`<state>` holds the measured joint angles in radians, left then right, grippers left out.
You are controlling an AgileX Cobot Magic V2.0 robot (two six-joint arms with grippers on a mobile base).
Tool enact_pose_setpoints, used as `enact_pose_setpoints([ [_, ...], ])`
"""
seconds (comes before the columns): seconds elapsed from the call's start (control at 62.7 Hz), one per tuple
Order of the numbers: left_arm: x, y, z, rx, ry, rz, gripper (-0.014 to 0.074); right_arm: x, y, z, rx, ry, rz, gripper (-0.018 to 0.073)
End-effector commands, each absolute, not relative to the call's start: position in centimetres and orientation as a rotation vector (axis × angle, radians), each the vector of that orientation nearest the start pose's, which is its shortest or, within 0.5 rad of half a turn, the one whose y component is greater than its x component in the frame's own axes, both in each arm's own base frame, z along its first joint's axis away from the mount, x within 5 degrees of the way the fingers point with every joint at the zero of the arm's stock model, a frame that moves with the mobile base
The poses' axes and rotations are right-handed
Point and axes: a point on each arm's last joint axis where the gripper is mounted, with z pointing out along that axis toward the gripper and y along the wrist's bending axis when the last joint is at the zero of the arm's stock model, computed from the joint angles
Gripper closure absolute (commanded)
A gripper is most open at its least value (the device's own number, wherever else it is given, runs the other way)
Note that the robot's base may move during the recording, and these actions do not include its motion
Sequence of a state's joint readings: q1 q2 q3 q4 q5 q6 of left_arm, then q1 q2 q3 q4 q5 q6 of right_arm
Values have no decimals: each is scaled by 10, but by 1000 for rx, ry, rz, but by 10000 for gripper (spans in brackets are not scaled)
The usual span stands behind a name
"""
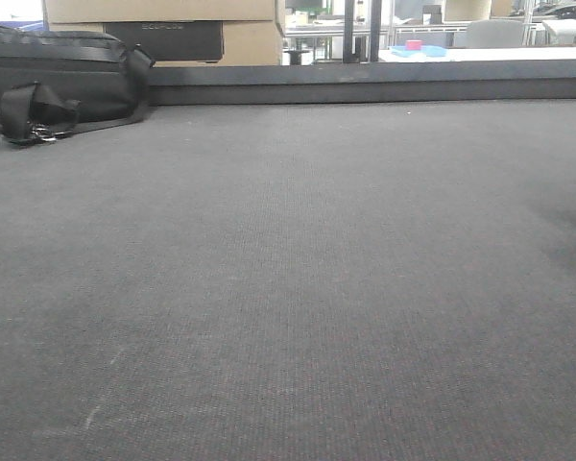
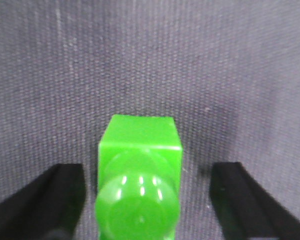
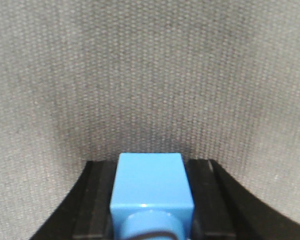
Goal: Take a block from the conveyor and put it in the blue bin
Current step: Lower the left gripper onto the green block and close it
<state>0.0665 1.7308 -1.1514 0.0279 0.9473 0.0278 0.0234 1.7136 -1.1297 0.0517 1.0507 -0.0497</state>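
In the left wrist view a green block (image 2: 140, 145) with a round stud on top stands on the grey woven conveyor surface (image 2: 150, 60). My left gripper (image 2: 147, 200) is open around it, and a strip of belt shows between the block and each black finger (image 2: 40, 200). In the right wrist view my right gripper (image 3: 151, 200) is shut on a blue block (image 3: 151, 180), with both black fingers (image 3: 92, 200) pressed against its sides above the grey surface (image 3: 150, 75). Neither gripper shows in the front view. I see no blue bin near the grippers.
The front view shows the wide grey surface (image 1: 288, 288). A black bag (image 1: 58, 82) lies at its far left, with cardboard boxes (image 1: 163, 29) behind it. A dark ledge (image 1: 384, 84) runs along the back. Far off, a flat blue thing (image 1: 418, 50) carries a pink piece.
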Motion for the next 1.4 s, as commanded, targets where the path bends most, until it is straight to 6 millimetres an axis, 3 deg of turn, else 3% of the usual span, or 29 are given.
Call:
enact_pose_setpoints([
  [0.0, 326, 23, 208, -36, 2997, 46, 340, 311, 9, 205, -75, 3116, 53, 721],
  [0.159, 325, 22, 210, -43, 3018, 39, 708, 308, 9, 213, -76, 3103, 53, 721],
  [0.287, 327, 22, 227, -43, 2973, 42, 708, 304, 9, 234, -74, 3003, 49, 721],
  [0.43, 322, 20, 259, -58, 2867, 17, 708, 293, 8, 262, -74, 2902, 46, 721],
  [0.638, 296, 19, 317, -53, 2625, 30, 708, 277, 8, 300, -71, 2714, 41, 721],
  [0.781, 273, 16, 346, -55, 2382, 27, 708, 265, 8, 319, -63, 2524, 34, 721],
  [0.893, 249, 14, 358, -69, 2209, 3, 708, 252, 7, 327, -57, 2388, 30, 721],
  [1.148, 186, 10, 374, -65, 1895, 16, 708, 199, 5, 343, -48, 2134, 23, 721],
  [1.387, 136, 7, 379, -62, 1787, 14, 708, 152, 4, 363, -40, 1868, 18, 721],
])
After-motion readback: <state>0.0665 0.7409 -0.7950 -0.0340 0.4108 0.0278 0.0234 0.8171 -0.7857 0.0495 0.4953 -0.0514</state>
